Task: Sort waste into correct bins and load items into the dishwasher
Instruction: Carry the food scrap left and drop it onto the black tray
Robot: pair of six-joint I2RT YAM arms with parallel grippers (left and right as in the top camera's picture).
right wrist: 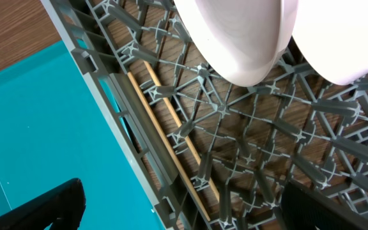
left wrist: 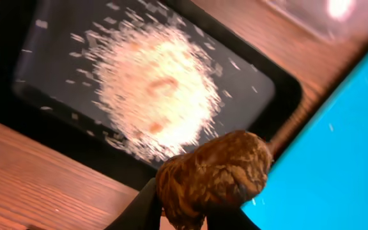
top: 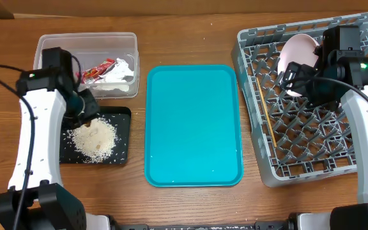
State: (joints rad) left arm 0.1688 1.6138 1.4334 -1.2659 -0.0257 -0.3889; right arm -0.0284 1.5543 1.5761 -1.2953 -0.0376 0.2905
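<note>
My left gripper (left wrist: 200, 214) is shut on the small brown food scrap (left wrist: 213, 176), holding it above the back edge of the black tray (left wrist: 260, 96). A pile of loose white rice (left wrist: 158, 96) lies in that tray. In the overhead view the left gripper (top: 88, 118) hovers over the tray's back edge. The clear tub (top: 50, 48) holds the red wrapper (top: 96, 71) and the white napkin (top: 119, 78). My right gripper (right wrist: 184, 211) stands open and empty over the grey dish rack (right wrist: 101, 70), where the chopsticks (right wrist: 171, 134), a bowl (right wrist: 235, 38) and the plate (right wrist: 344, 38) rest.
The teal serving tray (top: 193, 124) lies between the black tray (top: 123, 115) and the dish rack (top: 251, 45). The clear tub sits directly behind the black tray. Bare wooden table runs along the front edge.
</note>
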